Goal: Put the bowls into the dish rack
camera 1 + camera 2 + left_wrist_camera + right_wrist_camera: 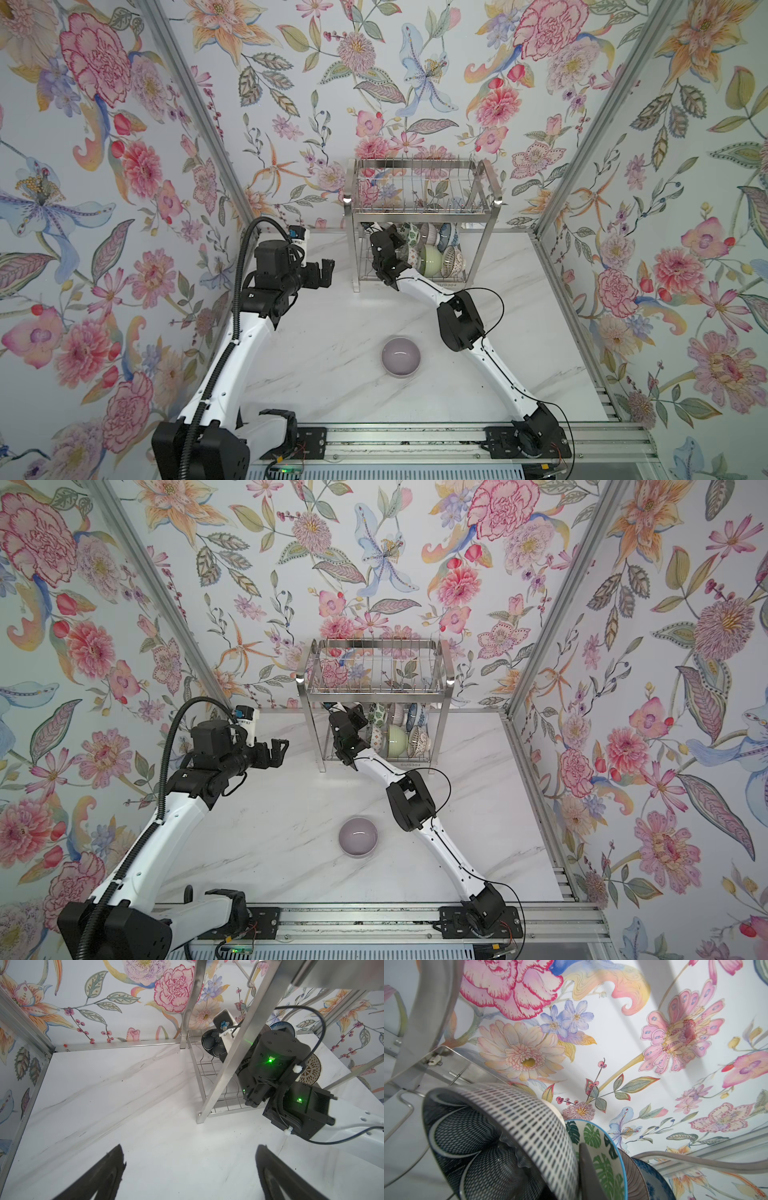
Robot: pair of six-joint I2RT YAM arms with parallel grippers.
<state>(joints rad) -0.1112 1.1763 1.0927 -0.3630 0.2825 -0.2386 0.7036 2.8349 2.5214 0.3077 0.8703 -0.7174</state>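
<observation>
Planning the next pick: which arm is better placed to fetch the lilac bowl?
Probably left: its claw is open and empty, while the right claw is shut on a dark bowl inside the dish rack.

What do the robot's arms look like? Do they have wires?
Both arms are white tubes with chunky black joints. The left arm carries a thick ribbed black hose; the right arm has a thin black cable and small green lights. The left gripper is black.

View's edge cuts off the dark flower bowl (529, 1126)
</observation>
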